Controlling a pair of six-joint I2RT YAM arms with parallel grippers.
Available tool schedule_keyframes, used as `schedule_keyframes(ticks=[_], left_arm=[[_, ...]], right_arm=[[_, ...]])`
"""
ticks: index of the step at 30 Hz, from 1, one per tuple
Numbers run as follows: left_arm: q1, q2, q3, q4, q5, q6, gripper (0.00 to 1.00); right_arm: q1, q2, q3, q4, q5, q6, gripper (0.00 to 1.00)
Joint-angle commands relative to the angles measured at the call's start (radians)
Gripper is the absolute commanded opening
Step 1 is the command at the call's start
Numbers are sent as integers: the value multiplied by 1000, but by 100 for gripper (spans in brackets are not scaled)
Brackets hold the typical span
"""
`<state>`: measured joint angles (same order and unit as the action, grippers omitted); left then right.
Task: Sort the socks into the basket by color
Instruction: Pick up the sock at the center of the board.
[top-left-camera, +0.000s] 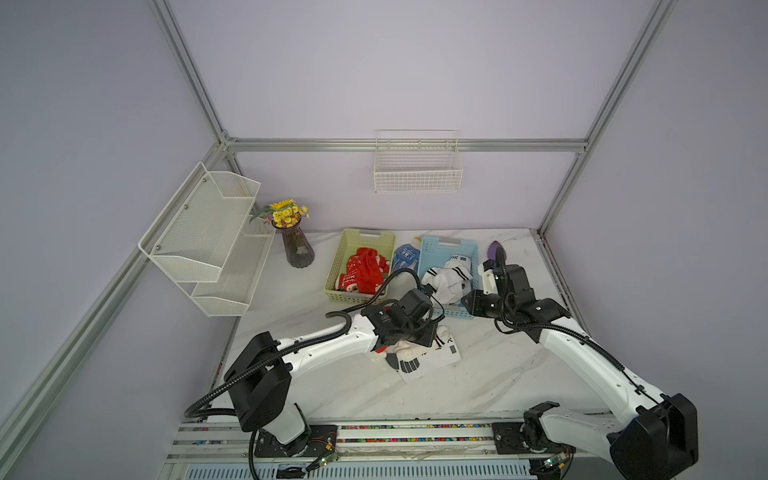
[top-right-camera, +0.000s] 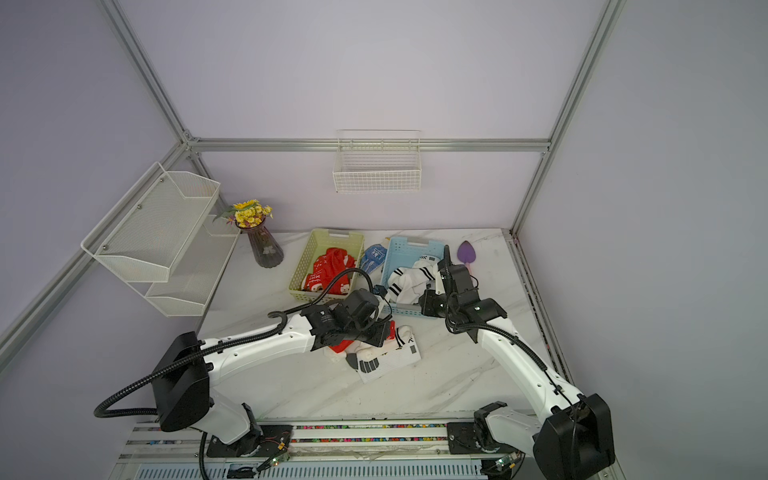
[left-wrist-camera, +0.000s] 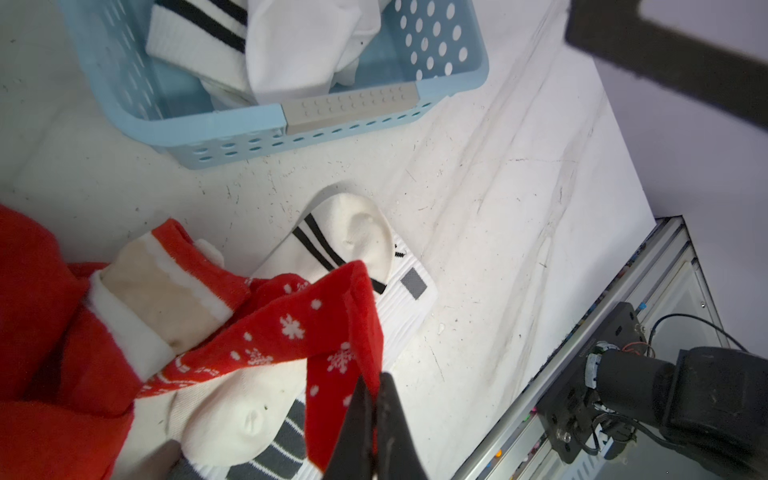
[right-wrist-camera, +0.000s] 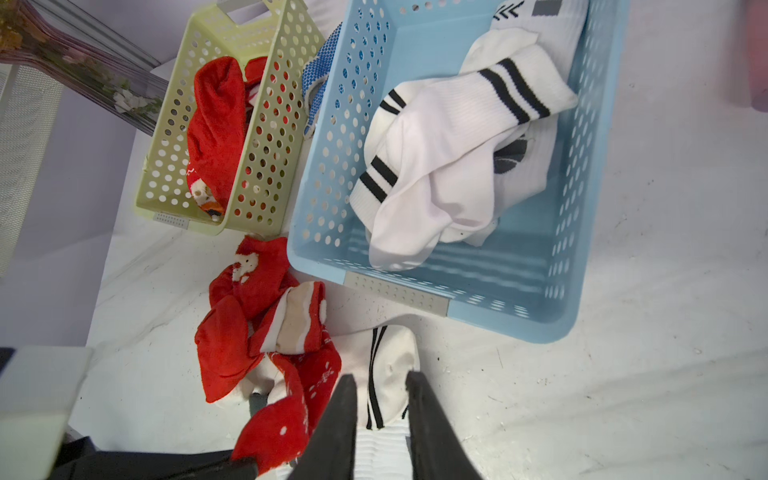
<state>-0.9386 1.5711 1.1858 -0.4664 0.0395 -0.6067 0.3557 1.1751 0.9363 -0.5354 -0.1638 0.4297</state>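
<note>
- Socks (top-left-camera: 415, 357) left to sort lie in one small mixed heap on the table (top-left-camera: 478, 382), on the near side of the two baskets, red tangled over white
- Already placed: red socks (top-left-camera: 365, 270) in the green basket (right-wrist-camera: 282, 124) at far left, white socks (top-left-camera: 449, 278) in the blue basket (right-wrist-camera: 511, 320) to its right
- My left gripper (left-wrist-camera: 376, 386) is pressed together on the hem of a red sock (left-wrist-camera: 332, 332) with snowflakes, and it has only a thin fold; the rest drapes down onto the heap
- My right gripper (right-wrist-camera: 380, 376) hangs by the near right corner of the blue basket with its jaws spread and nothing between them
- I judge these light, limp and knitted: they should not slip from the pads, but they will sag and can drag a neighbour along
- The red sock crosses a white sock (left-wrist-camera: 357, 232) with black stripes, so I would lift slowly and watch for snagging
- For the white one I would pinch the raised toe or the ribbed cuff, where the fabric stands proud
- The blue dotted gloves (top-left-camera: 405, 255) between the baskets are not mine to take
</note>
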Motion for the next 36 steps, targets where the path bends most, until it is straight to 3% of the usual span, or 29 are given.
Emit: schedule_keyframes(ticks=[1, 16, 36], left_arm=[[-5, -53, 100, -28, -42, 50, 0], [7, -123, 240, -131, -161, 140, 0], [13, -254, 300, -177, -268, 181, 0]], right_arm=[[7, -18, -2, 11, -12, 8, 26], [9, -18, -9, 28, -16, 12, 26], [9, 6, -12, 63, -28, 14, 26]])
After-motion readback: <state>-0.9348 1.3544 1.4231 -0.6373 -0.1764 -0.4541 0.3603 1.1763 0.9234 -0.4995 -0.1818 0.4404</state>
